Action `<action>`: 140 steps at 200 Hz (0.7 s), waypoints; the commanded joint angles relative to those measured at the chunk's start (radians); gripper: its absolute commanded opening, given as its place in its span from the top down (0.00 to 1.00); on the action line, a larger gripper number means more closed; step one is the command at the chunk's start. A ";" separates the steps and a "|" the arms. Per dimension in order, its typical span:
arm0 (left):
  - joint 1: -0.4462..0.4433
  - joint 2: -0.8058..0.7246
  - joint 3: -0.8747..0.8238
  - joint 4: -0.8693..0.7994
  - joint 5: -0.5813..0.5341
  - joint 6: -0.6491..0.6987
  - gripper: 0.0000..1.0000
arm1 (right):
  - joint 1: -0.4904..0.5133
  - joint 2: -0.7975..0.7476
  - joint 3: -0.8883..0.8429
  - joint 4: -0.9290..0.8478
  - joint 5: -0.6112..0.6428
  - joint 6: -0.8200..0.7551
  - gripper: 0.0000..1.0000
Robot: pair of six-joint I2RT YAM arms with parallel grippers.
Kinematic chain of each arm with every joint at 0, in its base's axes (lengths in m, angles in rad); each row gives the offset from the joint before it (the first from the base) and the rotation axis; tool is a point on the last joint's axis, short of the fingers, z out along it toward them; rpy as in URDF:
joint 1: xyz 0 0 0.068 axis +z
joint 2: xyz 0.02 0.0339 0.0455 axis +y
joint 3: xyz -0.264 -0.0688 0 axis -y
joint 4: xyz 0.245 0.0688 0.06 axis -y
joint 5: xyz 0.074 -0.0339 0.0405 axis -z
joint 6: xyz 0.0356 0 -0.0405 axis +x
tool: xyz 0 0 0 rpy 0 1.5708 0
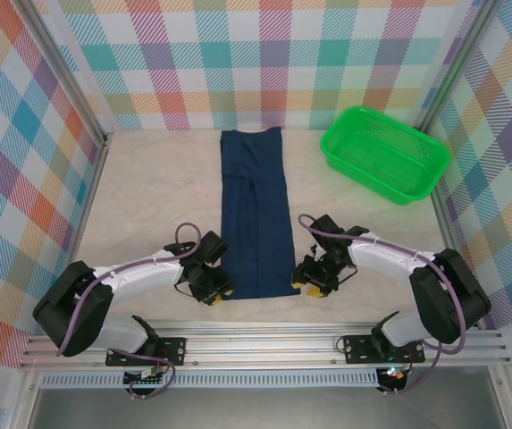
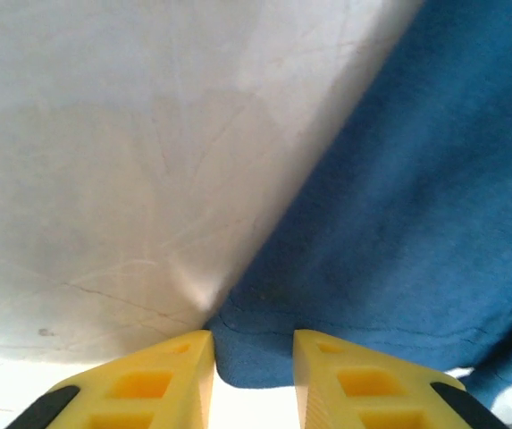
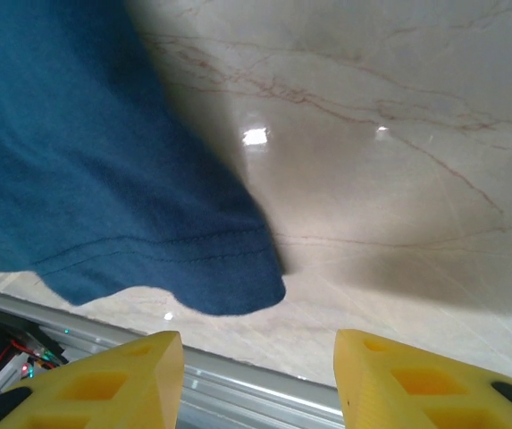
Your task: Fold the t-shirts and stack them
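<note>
One dark navy t-shirt (image 1: 256,214) lies folded into a long narrow strip down the middle of the table, its hem toward the arms. My left gripper (image 1: 215,290) sits low at the strip's near left corner. In the left wrist view that corner (image 2: 264,357) lies flat between the yellow fingers (image 2: 180,375); the gripper (image 2: 254,344) is open, its jaws a narrow gap apart and not pinching the cloth. My right gripper (image 1: 307,284) is at the near right corner. It is open (image 3: 260,344), and the shirt's corner (image 3: 229,281) lies just ahead of its fingers, outside the gap.
A bright green mesh basket (image 1: 385,152) stands at the back right, holding nothing that I can see. The metal rail of the table's near edge (image 3: 238,375) runs just to the near side of the right gripper. Checked walls close the table in on three sides.
</note>
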 commanded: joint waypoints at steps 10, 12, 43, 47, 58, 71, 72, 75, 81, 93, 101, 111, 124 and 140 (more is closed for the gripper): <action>-0.005 0.014 0.021 -0.029 -0.038 0.046 0.75 | 0.026 0.047 0.011 0.008 0.022 0.035 0.51; -0.006 0.017 0.023 -0.031 -0.038 0.048 0.76 | 0.028 0.050 0.011 0.008 0.023 0.037 0.51; -0.006 0.042 0.041 -0.022 -0.041 0.062 0.86 | 0.050 0.079 0.028 0.017 0.044 0.049 0.54; -0.006 0.043 0.042 -0.022 -0.041 0.063 0.88 | 0.051 0.082 0.032 0.017 0.046 0.050 0.55; -0.007 0.041 0.048 -0.023 -0.046 0.064 0.91 | 0.054 0.087 0.041 0.010 0.058 0.054 0.57; -0.007 0.039 0.059 -0.030 -0.050 0.069 0.93 | 0.054 0.091 0.047 0.015 0.065 0.058 0.58; -0.007 0.039 0.059 -0.031 -0.050 0.070 0.94 | 0.054 0.092 0.047 0.016 0.066 0.059 0.58; -0.007 0.039 0.062 -0.034 -0.052 0.072 0.94 | 0.054 0.093 0.048 0.017 0.066 0.059 0.58; -0.007 0.041 0.067 -0.041 -0.053 0.077 0.95 | 0.055 0.094 0.052 0.019 0.069 0.060 0.58; -0.006 0.041 0.074 -0.049 -0.052 0.085 0.96 | 0.055 0.100 0.065 0.022 0.070 0.059 0.58; -0.006 0.041 0.075 -0.052 -0.049 0.088 0.96 | 0.057 0.107 0.078 0.018 0.068 0.057 0.58; -0.007 0.042 0.075 -0.051 -0.048 0.089 0.98 | 0.059 0.120 0.093 0.014 0.063 0.056 0.58; -0.007 0.047 0.075 -0.048 -0.046 0.088 0.98 | 0.065 0.132 0.107 0.012 0.055 0.059 0.58; -0.007 0.053 0.077 -0.044 -0.044 0.088 0.99 | 0.076 0.154 0.118 0.010 0.052 0.065 0.58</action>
